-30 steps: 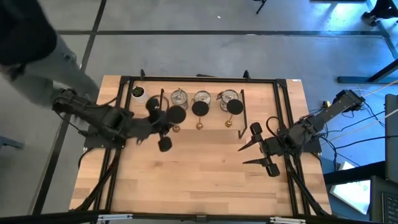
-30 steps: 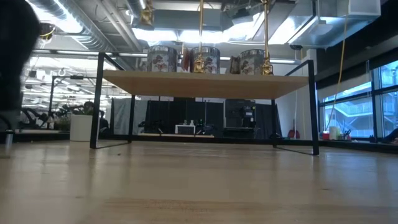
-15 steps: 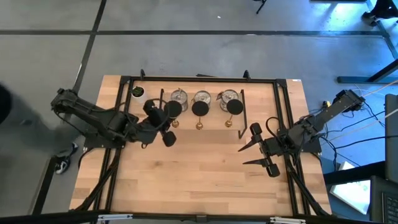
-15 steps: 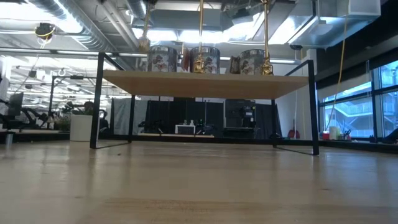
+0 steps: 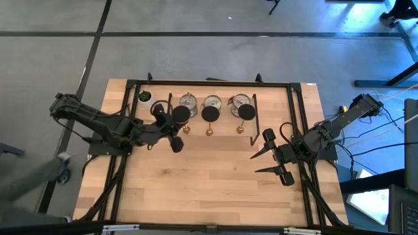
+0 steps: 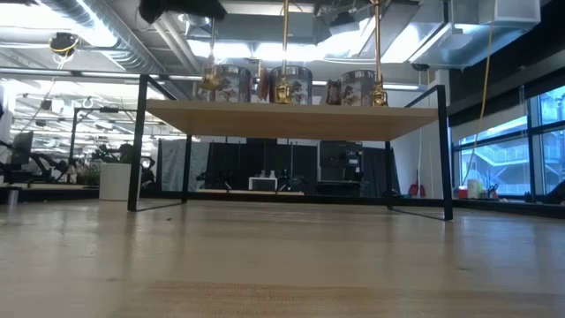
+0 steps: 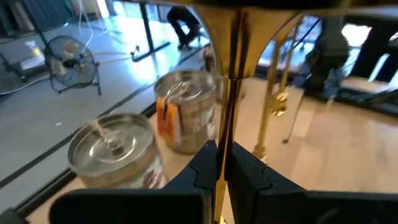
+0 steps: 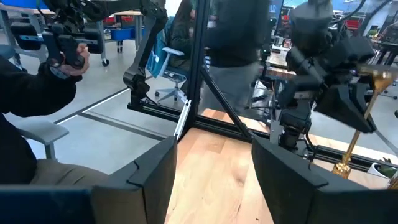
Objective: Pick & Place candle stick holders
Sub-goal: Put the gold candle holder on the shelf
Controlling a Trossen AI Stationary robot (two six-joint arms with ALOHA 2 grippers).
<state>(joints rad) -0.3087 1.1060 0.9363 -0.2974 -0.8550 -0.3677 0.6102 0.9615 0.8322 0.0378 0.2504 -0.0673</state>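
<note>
Open right hand faces left arm holding gold stick.

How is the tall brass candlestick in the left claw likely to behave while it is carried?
Probably stiff: the brass candlestick is a slim metal stem. It may be top-heavy, with its dark disc high up, so apt to tip when set down. The polished stem looks slippery, so it could swivel in the shut left claw.
</note>
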